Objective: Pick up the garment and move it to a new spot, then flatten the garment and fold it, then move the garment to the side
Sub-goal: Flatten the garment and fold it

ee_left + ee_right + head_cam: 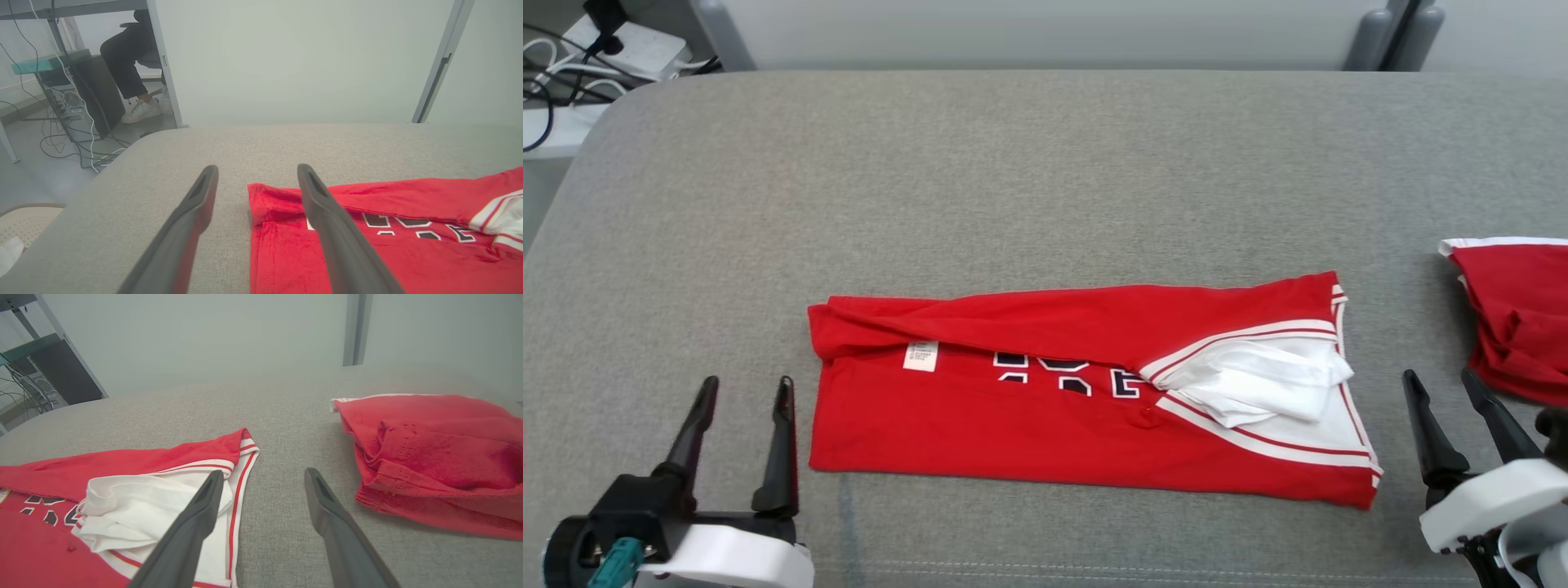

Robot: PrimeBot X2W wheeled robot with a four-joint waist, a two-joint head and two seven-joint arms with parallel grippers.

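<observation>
The garment (pixel 1045 408) is a red jersey with white trim and dark lettering, lying folded into a long band across the middle of the grey padded table (pixel 1045 180). Its white sleeve is bunched at the right end (pixel 155 506). My left gripper (pixel 747 388) stands open just off the garment's left edge (pixel 261 228), holding nothing. My right gripper (pixel 1441 380) is open too, over bare table just past the garment's right end. In the left wrist view my right finger (pixel 327 212) overlaps the garment's corner.
A second red garment (pixel 1515 318) lies folded at the table's right edge, close to my right gripper (pixel 263 475). Beyond the far left corner are cables and a white box (pixel 621 45). A seated person's legs and shoes (pixel 141 110) show under a desk.
</observation>
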